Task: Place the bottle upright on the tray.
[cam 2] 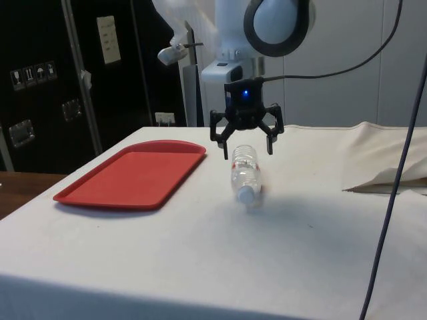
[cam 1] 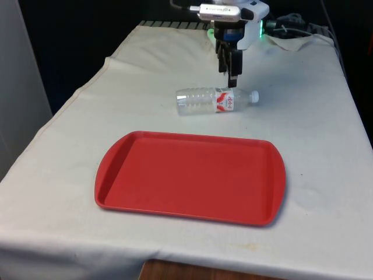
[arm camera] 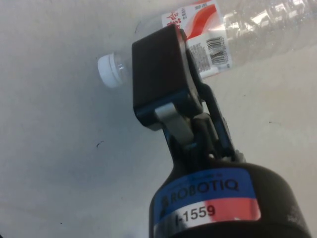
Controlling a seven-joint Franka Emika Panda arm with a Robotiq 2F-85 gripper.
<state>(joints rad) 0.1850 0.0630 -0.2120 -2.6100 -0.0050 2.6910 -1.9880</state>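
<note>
Front view first: the bottle lies on its side on the white cloth, just beyond the far edge of the red tray, cap pointing to the front view's right. The gripper hangs just above the bottle's label end, not touching as far as I can tell. From this angle the fingers overlap, so the gap between them is hard to read here.

Side view: the gripper has its fingers spread wide, straddling the air over the bottle, holding nothing. My worry is that the bottle is round, clear and looks empty, so if one finger lands first, it'll probably roll or squirt away from the tray. Gripped near the neck, it could also swing and end up tilted once stood up.

Wrist view: one finger covers part of the bottle near the label, and the body runs out of the picture. The other finger isn't clear to me, so centring over the bottle is a guess.
</note>
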